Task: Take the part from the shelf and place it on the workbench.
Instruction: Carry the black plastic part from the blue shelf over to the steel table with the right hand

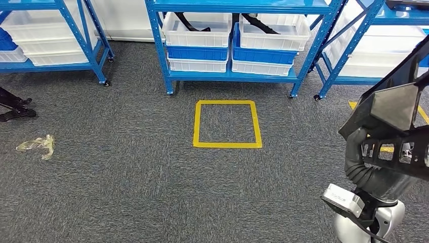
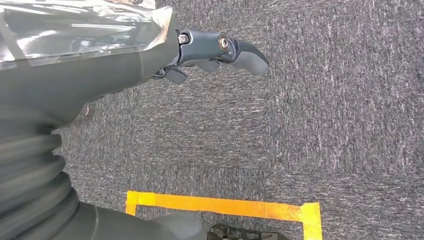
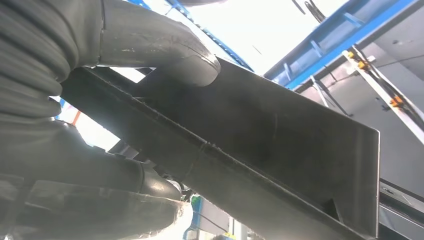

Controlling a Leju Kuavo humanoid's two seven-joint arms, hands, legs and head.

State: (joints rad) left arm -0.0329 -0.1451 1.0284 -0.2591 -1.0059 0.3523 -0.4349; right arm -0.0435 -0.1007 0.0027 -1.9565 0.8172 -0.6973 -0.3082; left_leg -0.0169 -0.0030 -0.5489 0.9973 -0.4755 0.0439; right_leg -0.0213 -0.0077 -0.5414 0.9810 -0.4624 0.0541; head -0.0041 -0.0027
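Right hand (image 1: 365, 161): lower right of the head view, raised from its silver wrist, dark fingers wrapped round the part's lower end; in the right wrist view the thumb (image 3: 165, 50) presses flat on the part's face and the fingers (image 3: 100, 197) curl under its edge, so the hand grips it.
Part (image 1: 392, 104): a dark, angular metal piece held in the air at the right edge of the head view, above the carpet; its long axis climbs from the hand toward the upper right of the frame, with a flat grey face turned to the camera and an openwork frame below it. In the right wrist view it is a folded plate (image 3: 280, 150) running from the thumb toward the lower right corner.
Left hand (image 2: 220, 52): in the left wrist view it hangs over the carpet, palm down, fingers loosely bent and slightly apart, holding nothing.
Carpet (image 1: 126, 187): dark grey, across the whole lower head view.
Tape square (image 1: 227, 124): yellow outline on the carpet, middle of the frame, just before the shelf.
Wrapper (image 1: 36, 145): crumpled clear plastic, left side of the frame.
Shelf (image 1: 232, 76): blue, on castors, top centre, with white and blue bins (image 1: 197, 31); dark pieces lie in the upper white ones.
Side shelves (image 1: 55, 66): blue, upper left and upper right, with white bins.
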